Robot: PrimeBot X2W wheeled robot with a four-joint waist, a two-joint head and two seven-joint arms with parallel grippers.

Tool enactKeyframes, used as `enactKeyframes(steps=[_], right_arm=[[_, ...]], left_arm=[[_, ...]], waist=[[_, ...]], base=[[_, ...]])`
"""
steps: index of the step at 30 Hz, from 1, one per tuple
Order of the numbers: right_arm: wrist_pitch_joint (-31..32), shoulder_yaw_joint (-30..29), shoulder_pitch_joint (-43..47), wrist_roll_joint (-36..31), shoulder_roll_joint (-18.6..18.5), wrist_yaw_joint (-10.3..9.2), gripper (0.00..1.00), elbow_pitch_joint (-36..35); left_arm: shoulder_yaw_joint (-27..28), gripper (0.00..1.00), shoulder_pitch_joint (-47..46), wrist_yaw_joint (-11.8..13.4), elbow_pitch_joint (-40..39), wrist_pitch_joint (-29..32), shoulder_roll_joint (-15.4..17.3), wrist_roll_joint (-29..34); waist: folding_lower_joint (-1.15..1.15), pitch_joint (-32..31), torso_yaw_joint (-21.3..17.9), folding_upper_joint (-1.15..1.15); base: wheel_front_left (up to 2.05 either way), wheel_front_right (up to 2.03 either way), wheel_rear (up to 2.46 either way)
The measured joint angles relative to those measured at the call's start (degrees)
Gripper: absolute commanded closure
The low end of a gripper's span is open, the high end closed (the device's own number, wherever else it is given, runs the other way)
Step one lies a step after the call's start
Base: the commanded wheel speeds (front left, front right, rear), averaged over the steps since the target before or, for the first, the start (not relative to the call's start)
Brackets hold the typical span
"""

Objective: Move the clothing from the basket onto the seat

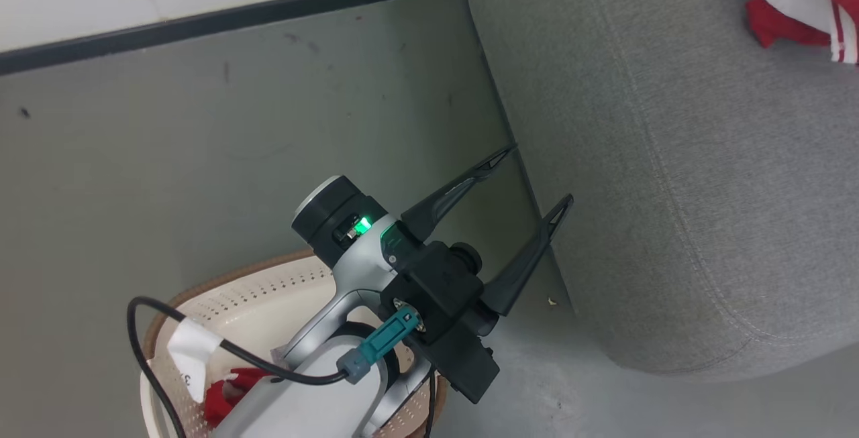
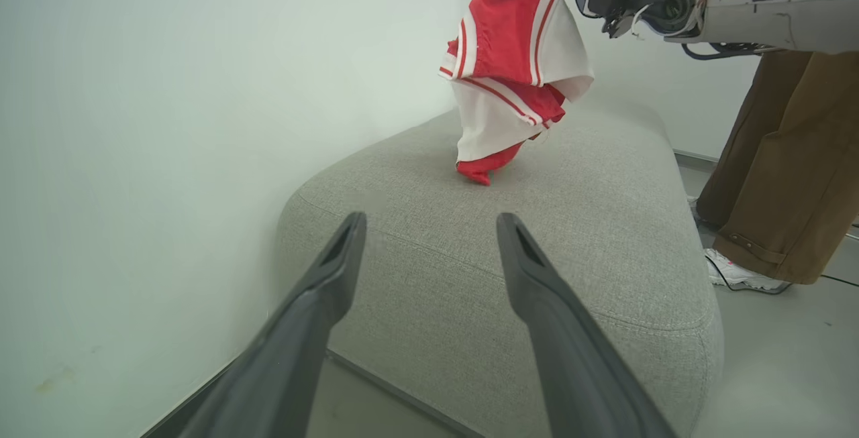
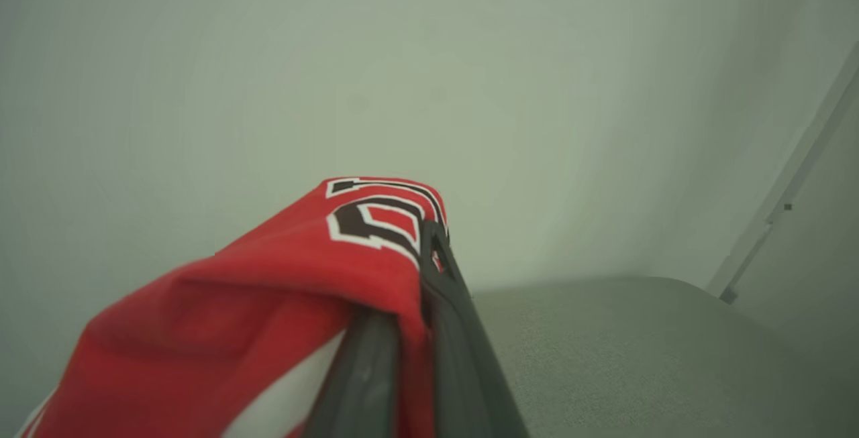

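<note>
- The seat (image 1: 671, 190) is showing coarse grey woven cloth, matt, with stitched seams.
- The clothing (image 2: 503, 35) is looking like thin red and white fabric, smooth and faintly sheeny.
- The basket (image 1: 268, 297) is presenting smooth cream plastic, perforated, under a brown woven-look rim (image 1: 221, 280).
- The fingers (image 2: 315, 304) of the left gripper (image 2: 431, 218) are looking like matt dark plastic.
- The floor (image 1: 235, 123) is appearing smooth, grey and scuffed.
- A person's trousers (image 2: 772, 176) are reading as matt brown cloth.

Red-white jersey (image 2: 510, 35), tip on grey seat (image 2: 537, 250); cream basket (image 1: 268, 294) nearby.
</note>
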Motion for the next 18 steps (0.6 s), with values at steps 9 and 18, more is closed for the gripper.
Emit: enactKeyframes(steps=[9,18], right_arm=[[0.0,1.8,0.8,-0.2,6.1,0.0,1.0,8.0],[0.0,2.8,1.5,-0.6,8.7,0.47,1.0,12.6]], left_arm=[[-0.4,0.0,-1.6,-0.4,0.9,0.1,0.4,0.3],[-0.9,0.0,-2.4,-0.5,1.8,0.0,0.5,0.4]], waist=[[0.0,4.6,1.7,0.0],[-0.01,5.4,1.9,0.0]], base=[[0.0,0.0,0.0],[0.0,0.0,0.0]])
